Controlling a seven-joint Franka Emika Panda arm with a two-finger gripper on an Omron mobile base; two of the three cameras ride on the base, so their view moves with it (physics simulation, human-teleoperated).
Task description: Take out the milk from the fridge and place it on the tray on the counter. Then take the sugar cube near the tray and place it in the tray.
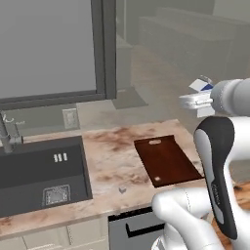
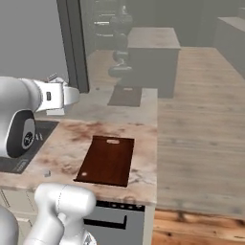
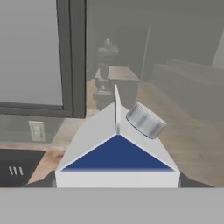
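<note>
So the milk (image 3: 117,151) is out and riding in the gripper (image 1: 197,100), held up in the air well above the counter and nearer to me than the tray (image 1: 167,160). From the hand camera the carton's gabled top and silver cap sit right between the tips, so I'd say the jaws are clamped on its sides, though the fingers themselves are mostly hidden behind it.

Handling-wise: looks like a small, light, stiff carton with smooth faces, so it could slip or twist if squeezed near the sloped top. The flat side walls below the gable seem the safest place to hold it.

The tray sits bare on the counter (image 1: 110,156). There's 1 tiny speck near the tray's front left corner, probably the sugar cube (image 1: 122,190), still on the stone.
</note>
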